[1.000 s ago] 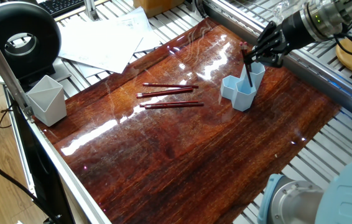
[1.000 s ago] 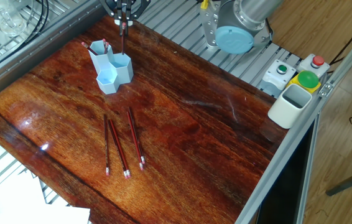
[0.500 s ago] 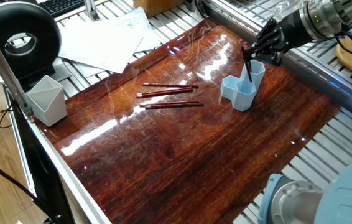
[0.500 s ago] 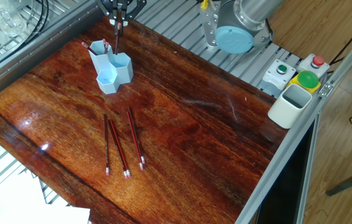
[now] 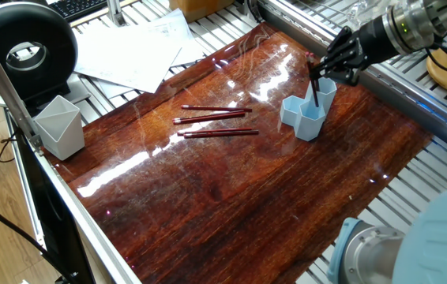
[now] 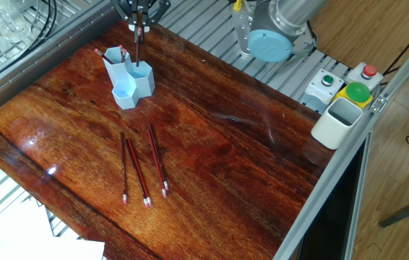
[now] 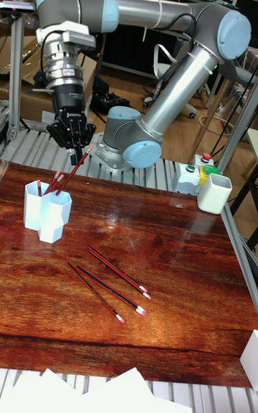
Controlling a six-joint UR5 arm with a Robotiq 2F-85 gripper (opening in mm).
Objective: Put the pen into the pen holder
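The light blue pen holder (image 5: 309, 112) (image 6: 128, 81) (image 7: 44, 214) stands near the table's far edge. My gripper (image 5: 336, 65) (image 6: 140, 16) (image 7: 72, 143) hangs just above it, shut on a dark red pen (image 5: 314, 88) (image 6: 138, 43) (image 7: 72, 171). In the tall fixed view that pen slants down and left, with its lower end inside one of the holder's tubes. Red ends of other pens stick out of a neighbouring tube. Five more pens (image 5: 214, 121) (image 6: 143, 170) (image 7: 109, 282) lie side by side on the wooden table.
A pale grey-white angular cup (image 5: 59, 126) (image 6: 338, 121) (image 7: 215, 194) stands at the table's corner by a box of red and green buttons (image 6: 349, 85). Loose paper sheets (image 5: 129, 47) lie past one edge. The robot's base (image 6: 273, 36) sits behind the table.
The gripper has hardly moved the held pen over the holder, and the pen's tip still sits in a tube. The five pens on the table have not moved.
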